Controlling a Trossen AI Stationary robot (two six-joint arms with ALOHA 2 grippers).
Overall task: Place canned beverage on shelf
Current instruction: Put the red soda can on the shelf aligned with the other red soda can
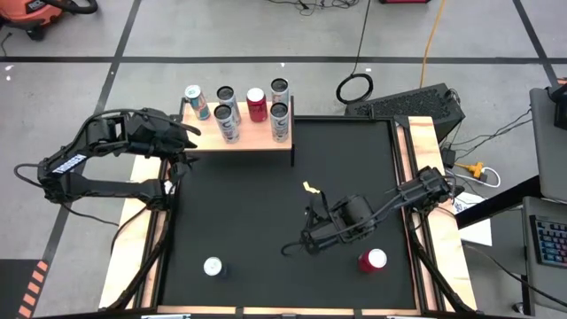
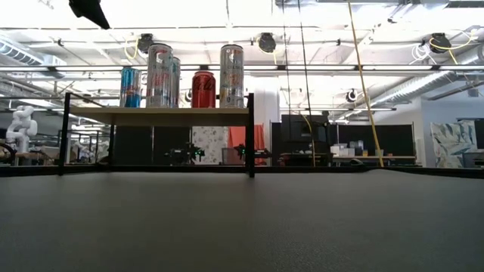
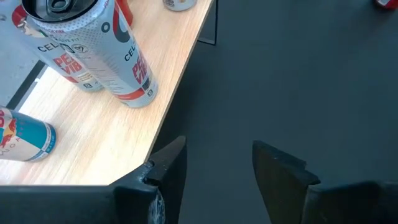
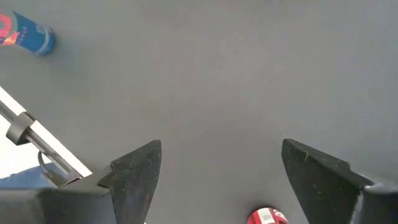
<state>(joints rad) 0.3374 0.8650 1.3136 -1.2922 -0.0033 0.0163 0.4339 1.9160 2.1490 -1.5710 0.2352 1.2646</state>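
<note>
The shelf (image 1: 252, 140) (image 2: 159, 113), a light-wood board on black legs, stands at the table's far edge with several upright cans on it, among them a red one (image 1: 256, 104) and a tall white one (image 3: 93, 50). My left gripper (image 1: 188, 149) (image 3: 214, 165) hovers open at the shelf's left near corner, holding nothing. Over the mat's right half my right gripper (image 1: 301, 241) (image 4: 214, 171) points down, open and holding nothing. A red can (image 1: 372, 260) (image 4: 267, 216) stands on the mat to its right. A blue can (image 1: 213, 266) (image 4: 25, 34) stands near the front left.
A small yellow scrap (image 1: 309, 187) is on my right gripper. Pale wooden rails (image 1: 430, 177) run along the table's sides. A blue can (image 3: 25, 140) stands at the shelf's left end, close to my left gripper. Bare black mat (image 1: 248, 213) lies between the shelf and the loose cans.
</note>
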